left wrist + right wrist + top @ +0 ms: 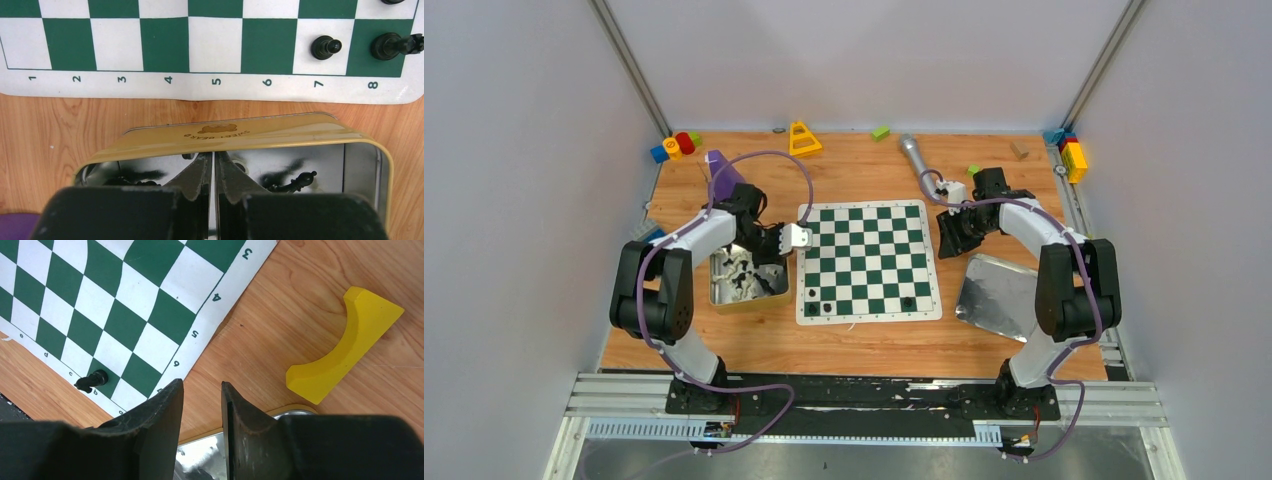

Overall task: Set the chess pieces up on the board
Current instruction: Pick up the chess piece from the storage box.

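Wooden bench [874, 340] carries the board [869, 255] at centre. Only four black chess pieces [908, 301] stand along its 6 o'clock edge; most lie in the tin [724, 300] at 9 o'clock. Left pincer [214, 160], jaws shut, sits inside that tin, and whether it grips a piece is hidden. Right pincer [202, 390] hangs part-open, empty, at 3 o'clock.
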Tool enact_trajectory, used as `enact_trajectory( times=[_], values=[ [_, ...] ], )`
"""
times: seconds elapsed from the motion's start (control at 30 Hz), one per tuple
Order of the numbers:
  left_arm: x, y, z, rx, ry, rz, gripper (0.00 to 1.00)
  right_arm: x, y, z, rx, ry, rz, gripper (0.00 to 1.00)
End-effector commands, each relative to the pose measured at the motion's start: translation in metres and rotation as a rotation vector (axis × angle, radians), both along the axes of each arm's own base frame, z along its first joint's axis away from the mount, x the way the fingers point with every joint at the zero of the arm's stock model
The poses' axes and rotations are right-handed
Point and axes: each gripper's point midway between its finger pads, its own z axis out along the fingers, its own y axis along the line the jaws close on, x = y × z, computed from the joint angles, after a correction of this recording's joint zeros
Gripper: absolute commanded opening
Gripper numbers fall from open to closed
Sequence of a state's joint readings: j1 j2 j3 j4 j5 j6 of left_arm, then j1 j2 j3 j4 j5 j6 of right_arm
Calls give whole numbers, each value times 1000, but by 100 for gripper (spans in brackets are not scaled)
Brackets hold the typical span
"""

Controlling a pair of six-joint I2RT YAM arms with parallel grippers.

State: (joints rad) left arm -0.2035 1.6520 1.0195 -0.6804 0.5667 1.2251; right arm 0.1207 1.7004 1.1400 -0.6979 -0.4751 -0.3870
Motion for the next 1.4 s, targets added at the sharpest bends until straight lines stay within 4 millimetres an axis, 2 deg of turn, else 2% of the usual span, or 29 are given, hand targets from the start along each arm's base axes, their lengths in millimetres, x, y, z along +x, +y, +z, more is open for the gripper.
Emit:
enact_trajectory(
  times=[0.0, 0.23, 0.53, 0.73, 0.93, 1.13, 1.37],
  values=[
    [4, -5, 6, -13, 3, -6, 7, 6, -1, 0, -4, -20, 9, 34],
    [-1, -2, 13, -14, -11, 7, 0, 5, -1, -3, -6, -7, 10, 34],
    [-2, 2, 14, -11, -20, 9, 0, 5, -2, -4, -6, -4, 8, 34],
    [-5, 0, 11, -19, 0, 2, 17, 5, -1, -5, -6, 1, 9, 34],
    [-5, -3, 9, -32, 11, 0, 27, 4, -2, -7, -11, 7, 9, 34],
    [-1, -4, 8, -27, 31, 10, 30, 4, -2, -8, -13, 12, 8, 34],
    [0, -16, 6, -32, 67, 33, 31, 3, -3, -11, -20, 17, 9, 33]
  ],
)
